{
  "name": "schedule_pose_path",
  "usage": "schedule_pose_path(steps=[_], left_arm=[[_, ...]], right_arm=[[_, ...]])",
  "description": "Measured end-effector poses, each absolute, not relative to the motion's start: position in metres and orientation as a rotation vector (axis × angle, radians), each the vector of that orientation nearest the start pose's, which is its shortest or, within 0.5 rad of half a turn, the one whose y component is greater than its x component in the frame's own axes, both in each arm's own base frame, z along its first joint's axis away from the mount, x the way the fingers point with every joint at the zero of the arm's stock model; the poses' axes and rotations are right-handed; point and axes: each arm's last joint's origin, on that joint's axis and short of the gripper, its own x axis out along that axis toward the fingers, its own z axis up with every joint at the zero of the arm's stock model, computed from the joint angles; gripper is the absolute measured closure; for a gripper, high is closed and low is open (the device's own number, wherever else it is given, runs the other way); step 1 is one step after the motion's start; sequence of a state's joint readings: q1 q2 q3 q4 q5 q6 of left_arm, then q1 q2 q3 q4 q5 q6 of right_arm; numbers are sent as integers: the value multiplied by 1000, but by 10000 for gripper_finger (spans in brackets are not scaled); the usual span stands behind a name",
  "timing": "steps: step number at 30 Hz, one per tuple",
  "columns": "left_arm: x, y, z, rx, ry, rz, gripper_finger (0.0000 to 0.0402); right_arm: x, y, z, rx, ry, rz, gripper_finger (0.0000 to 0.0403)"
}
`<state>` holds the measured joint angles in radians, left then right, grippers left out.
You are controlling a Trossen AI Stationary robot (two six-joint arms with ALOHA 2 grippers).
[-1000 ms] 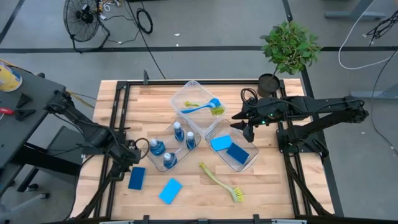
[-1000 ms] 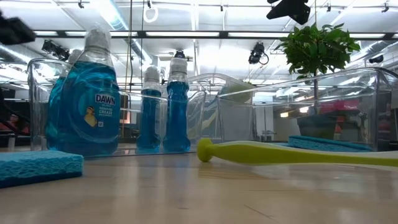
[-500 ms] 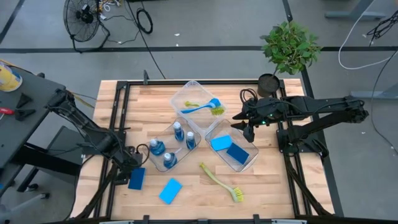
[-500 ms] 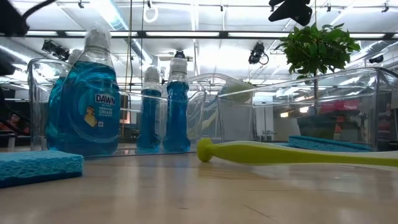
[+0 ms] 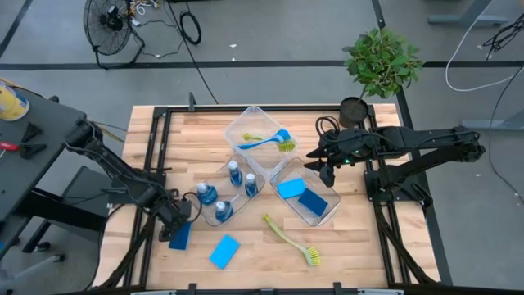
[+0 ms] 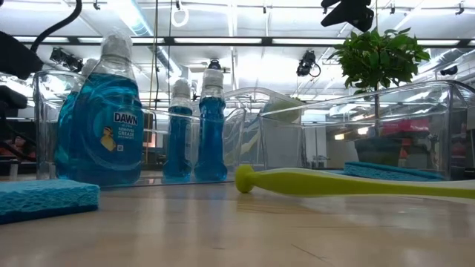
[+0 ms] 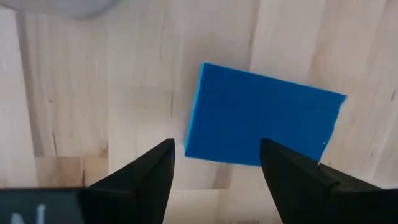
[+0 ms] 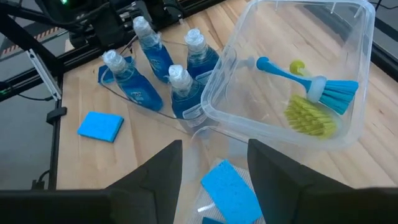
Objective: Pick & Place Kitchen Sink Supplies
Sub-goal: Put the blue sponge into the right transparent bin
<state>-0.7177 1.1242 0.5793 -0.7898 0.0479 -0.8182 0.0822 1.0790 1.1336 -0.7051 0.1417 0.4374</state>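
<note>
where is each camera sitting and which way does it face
High: above the table, looking straight down; both arms show, left gripper over the dark-blue sponge.
Low: at tabletop height, looking level past bottles and a yellow-green brush.
Left wrist: looks down past its open fingers at that sponge.
Right wrist: looks past its open fingers at the brush bin.
Shared: the light-blue sponge, in the high and right wrist views.

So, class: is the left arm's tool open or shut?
Open. The left tool shows spread fingers above the dark-blue sponge, not touching it.
</note>
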Motion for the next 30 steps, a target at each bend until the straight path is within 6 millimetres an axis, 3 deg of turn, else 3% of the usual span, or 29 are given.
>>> schedule_pose_path(steps=[11, 24, 30], left_arm=[[119, -123, 171, -106, 1434, -237, 163], [110, -133, 172, -14, 1302, -149, 163], [100, -131, 157, -51, 1319, -109, 163]], right_arm=[[213, 13, 351, 353, 621, -198, 220], [213, 13, 351, 368, 617, -212, 220], [213, 13, 351, 383, 615, -217, 220]])
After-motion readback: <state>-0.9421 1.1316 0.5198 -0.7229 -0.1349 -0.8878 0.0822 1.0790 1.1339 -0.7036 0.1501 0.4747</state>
